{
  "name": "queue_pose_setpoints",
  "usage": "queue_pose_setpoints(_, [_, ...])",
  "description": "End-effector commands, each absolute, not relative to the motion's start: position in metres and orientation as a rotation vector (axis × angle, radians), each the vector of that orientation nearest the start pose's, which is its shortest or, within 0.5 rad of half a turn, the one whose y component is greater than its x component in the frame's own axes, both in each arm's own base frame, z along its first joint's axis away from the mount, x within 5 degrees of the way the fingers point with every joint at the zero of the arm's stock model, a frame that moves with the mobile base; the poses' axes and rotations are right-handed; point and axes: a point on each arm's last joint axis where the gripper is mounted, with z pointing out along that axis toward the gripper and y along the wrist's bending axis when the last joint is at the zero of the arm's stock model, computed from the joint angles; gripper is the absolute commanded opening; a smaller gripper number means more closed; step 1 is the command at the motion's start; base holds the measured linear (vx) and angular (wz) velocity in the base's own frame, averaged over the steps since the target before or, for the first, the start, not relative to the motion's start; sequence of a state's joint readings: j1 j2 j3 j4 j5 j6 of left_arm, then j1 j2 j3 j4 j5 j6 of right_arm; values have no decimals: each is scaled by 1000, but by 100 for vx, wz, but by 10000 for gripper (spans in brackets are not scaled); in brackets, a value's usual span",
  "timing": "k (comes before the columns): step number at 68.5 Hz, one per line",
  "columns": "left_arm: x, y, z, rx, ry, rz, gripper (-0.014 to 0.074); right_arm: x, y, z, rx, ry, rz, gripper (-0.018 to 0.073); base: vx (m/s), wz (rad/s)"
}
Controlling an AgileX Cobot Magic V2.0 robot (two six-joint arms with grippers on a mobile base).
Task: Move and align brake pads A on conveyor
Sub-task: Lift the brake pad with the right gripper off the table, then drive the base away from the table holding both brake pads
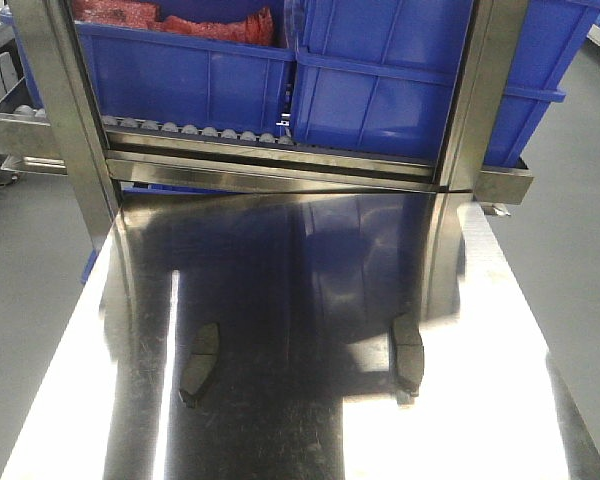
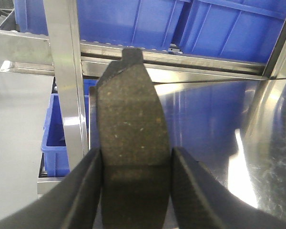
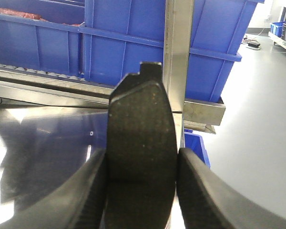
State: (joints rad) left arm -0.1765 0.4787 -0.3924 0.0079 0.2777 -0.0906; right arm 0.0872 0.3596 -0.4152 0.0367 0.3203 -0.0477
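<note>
Before roller rack (image 2: 62,71): left gripper (image 2: 137,153) pinches left brake pad (image 2: 132,105) edgewise; right gripper (image 3: 143,153) pinches right brake pad (image 3: 142,109) likewise; risk: narrow grip, pad slips, drops.

Left jaws clamp one brake pad (image 2: 132,124), right jaws another brake pad (image 3: 142,129).

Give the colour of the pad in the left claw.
Dark grey-brown, speckled brake pad; best in left wrist-mounted view.

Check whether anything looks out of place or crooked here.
Nothing looks spilled or damaged. On the steel table, the reflections of the left pad and right pad lie apart, tilted toward each other, not parallel. The left gripper clamps the left pad, the right gripper the right pad. A roller conveyor shows.
</note>
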Motion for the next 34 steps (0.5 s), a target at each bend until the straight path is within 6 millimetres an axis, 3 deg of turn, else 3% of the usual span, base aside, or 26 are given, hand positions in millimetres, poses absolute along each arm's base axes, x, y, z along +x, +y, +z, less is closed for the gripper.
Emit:
queue_pose_setpoints(1, [106, -20, 303, 76, 1723, -205, -6, 84, 8, 319, -86, 1615, 56, -11, 0, 0])
queue_pose_setpoints(34, [106, -20, 303, 76, 1723, -205, -6, 84, 8, 319, -85, 1615, 57, -11, -2, 8])
